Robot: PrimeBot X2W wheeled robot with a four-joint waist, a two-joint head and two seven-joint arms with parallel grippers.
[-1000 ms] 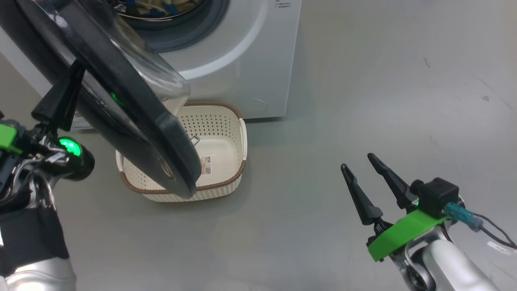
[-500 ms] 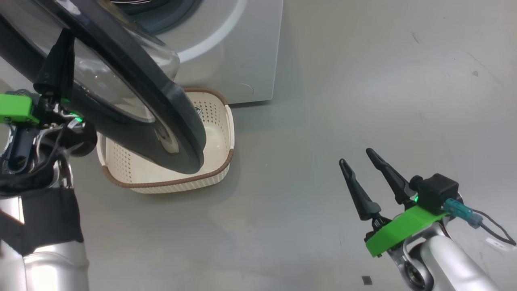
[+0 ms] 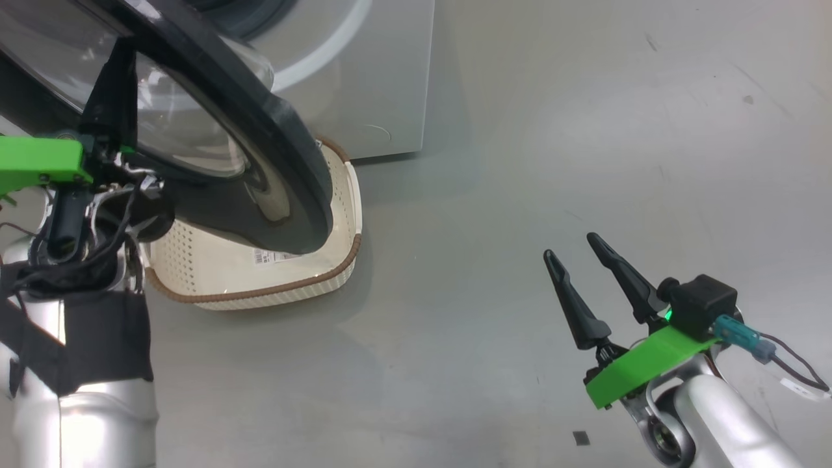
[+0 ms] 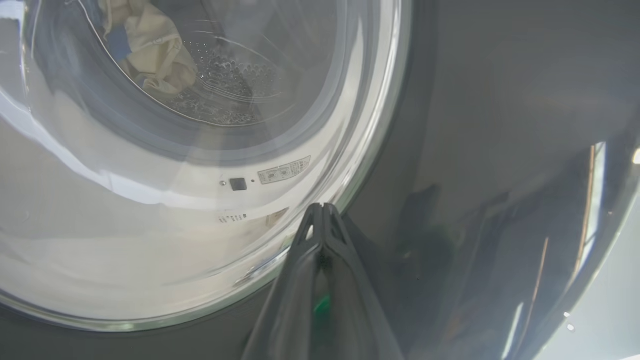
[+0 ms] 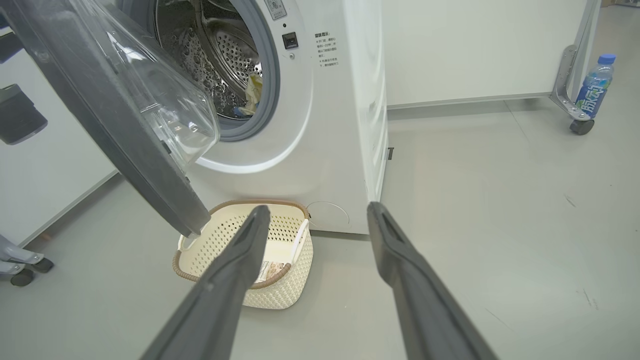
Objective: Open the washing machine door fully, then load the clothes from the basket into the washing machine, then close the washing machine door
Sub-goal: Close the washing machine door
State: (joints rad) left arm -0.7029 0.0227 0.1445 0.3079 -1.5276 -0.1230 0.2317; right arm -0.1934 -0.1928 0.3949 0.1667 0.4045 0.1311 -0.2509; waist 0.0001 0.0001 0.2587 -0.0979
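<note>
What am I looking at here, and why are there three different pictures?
It is a wheeled robot with two arms doing laundry. One picture looks down from its head; the other two come from cameras on each wrist. The left hand, shut and holding nothing, has its tips at the washing machine door, which stands partly open. The right hand hangs open and empty above the floor. The clothes lie in the drum of the washing machine; the basket below looks empty.

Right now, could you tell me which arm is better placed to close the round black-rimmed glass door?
Likely left: the left gripper, shut, is at the door's outer face; the right gripper hangs open, away.
</note>
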